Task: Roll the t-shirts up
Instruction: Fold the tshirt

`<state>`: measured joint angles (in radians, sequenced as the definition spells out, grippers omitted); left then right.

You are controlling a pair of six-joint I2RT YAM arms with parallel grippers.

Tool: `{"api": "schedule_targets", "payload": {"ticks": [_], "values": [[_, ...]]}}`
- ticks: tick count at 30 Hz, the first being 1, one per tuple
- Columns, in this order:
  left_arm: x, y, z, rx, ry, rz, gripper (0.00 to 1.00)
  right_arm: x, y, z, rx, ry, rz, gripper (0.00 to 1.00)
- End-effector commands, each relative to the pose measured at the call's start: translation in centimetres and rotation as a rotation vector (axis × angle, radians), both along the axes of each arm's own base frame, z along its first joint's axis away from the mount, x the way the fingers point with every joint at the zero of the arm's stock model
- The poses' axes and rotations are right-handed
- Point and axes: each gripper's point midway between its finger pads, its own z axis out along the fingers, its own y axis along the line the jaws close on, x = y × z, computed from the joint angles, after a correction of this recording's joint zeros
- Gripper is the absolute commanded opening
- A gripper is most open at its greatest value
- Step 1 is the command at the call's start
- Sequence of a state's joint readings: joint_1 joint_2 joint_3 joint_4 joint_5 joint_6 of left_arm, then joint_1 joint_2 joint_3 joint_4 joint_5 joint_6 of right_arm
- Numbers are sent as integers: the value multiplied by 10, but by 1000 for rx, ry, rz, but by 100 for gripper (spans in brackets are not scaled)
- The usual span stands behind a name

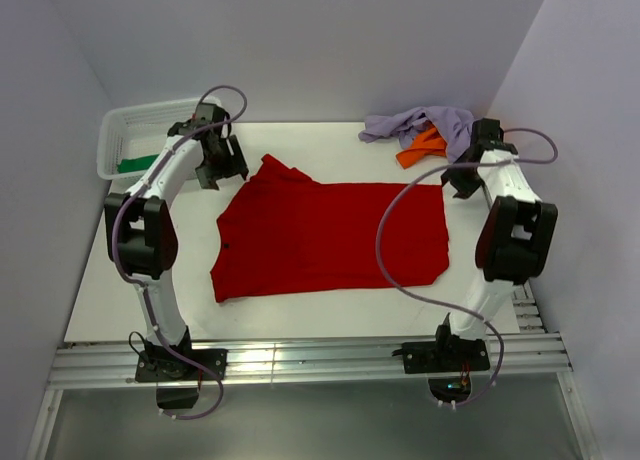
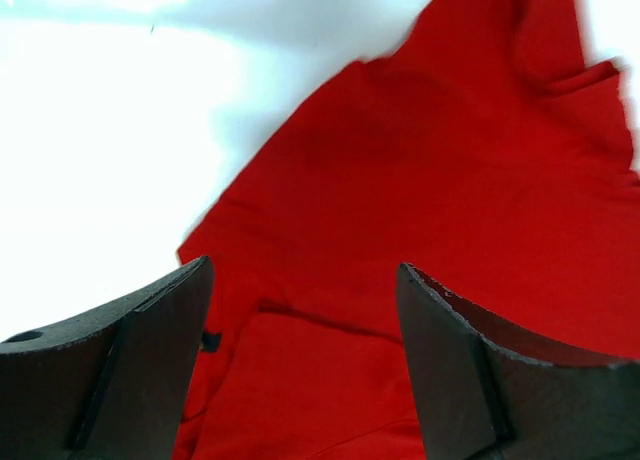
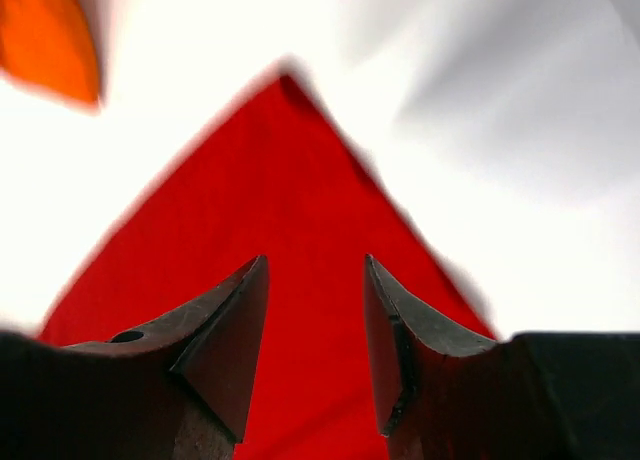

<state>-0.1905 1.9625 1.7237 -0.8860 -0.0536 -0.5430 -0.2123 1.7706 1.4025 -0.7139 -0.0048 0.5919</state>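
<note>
**A:** Where's the red t-shirt (image 1: 330, 238) sitting?

**B:** Spread flat in the middle of the table (image 1: 330, 315), between the two arms (a few creases, and one sleeve poking out at the far left corner).

**A:** And the left gripper (image 1: 220, 160)?

**B:** Right by that sleeve, at the shirt's far left corner. Its fingers (image 2: 150, 350) stand wide apart. Nothing is caught between them, and the wrist view shows only red cloth lying below. The tips don't touch the cloth.

**A:** The right gripper (image 1: 462, 175)?

**B:** At the shirt's far right corner. The jaws are partly apart and hold nothing. Its wrist view shows the pointed corner of the red cloth running under the gap.

**A:** What about the other shirts?

**B:** The lavender t-shirt (image 1: 425, 120) is crumpled at the far right of the table. The orange t-shirt (image 1: 420, 150) is bunched against its near side, just beyond the right gripper. The green t-shirt (image 1: 137, 164) lies in the white basket (image 1: 150, 112) at the far left, beside the left gripper
</note>
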Motion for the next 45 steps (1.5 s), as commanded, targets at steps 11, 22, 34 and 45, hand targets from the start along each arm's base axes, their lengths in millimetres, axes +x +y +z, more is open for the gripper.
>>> {"api": "schedule_targets", "payload": {"ticks": [11,22,34,45], "values": [[95,-47,17,-196,-183,-63,77,89,-35,-50,-86,25,40,49],[128,-79,-2,-340,-243,-137,78,94,-25,-56,-51,10,79,48],[140,-98,-14,-466,-255,-111,77,102,-9,-57,24,-17,86,23],[155,-96,-36,-450,-263,-30,70,107,-6,-52,48,-49,75,0]]}}
